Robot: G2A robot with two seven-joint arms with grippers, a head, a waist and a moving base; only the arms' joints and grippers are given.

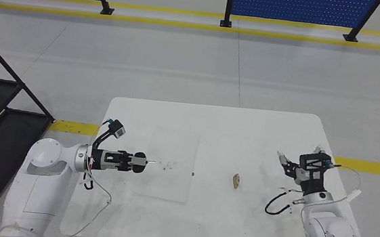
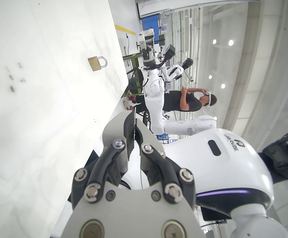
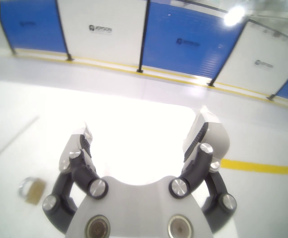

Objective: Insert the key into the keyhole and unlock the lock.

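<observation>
Above the table point(image 1: 257, 131), left pincer point(image 1: 144, 161) points level — pinching the key point(image 2: 134, 115).

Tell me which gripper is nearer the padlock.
Right. The right gripper, open, is off one side of the padlock; the left gripper, shut on the key, is farther off on the other.
</observation>
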